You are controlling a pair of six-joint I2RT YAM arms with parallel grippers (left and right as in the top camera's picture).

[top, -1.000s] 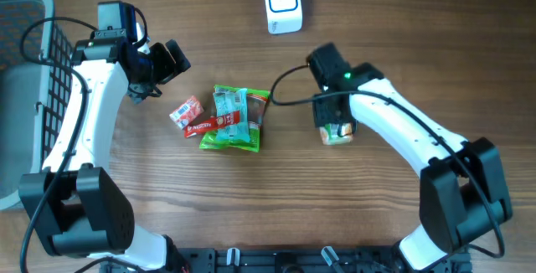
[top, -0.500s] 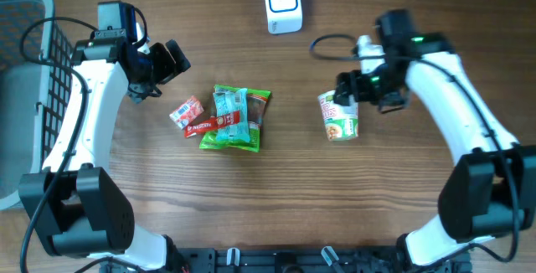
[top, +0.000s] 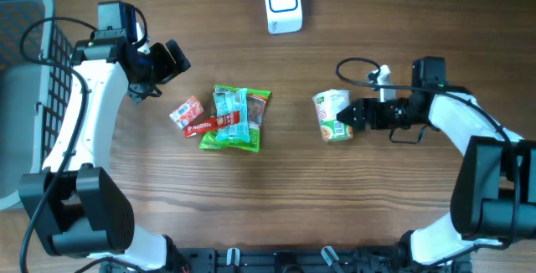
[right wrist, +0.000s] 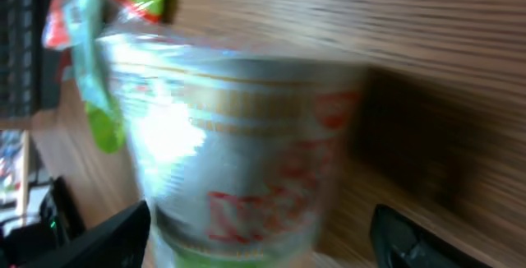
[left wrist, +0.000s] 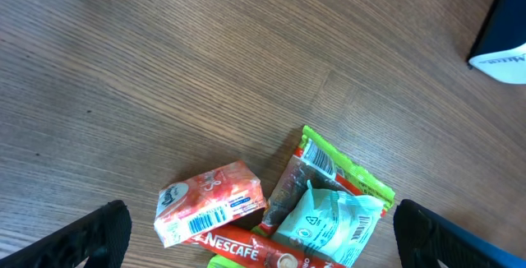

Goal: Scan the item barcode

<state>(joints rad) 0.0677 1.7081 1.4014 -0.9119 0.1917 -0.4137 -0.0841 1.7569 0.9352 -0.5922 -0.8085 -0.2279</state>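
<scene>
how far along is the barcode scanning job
Done: the noodle cup stands apart from the packets. In hand: nothing; the right gripper is open at the cup, the left gripper open, empty. Left: the packets lie piled, away from the scanner.

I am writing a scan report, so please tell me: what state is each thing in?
cup noodle: seemingly on its side
right gripper: open, beside cup noodle
left gripper: open, empty
scanner: standing, nothing before it
snack packets: piled flat
small red box: flat, barcode up
</scene>
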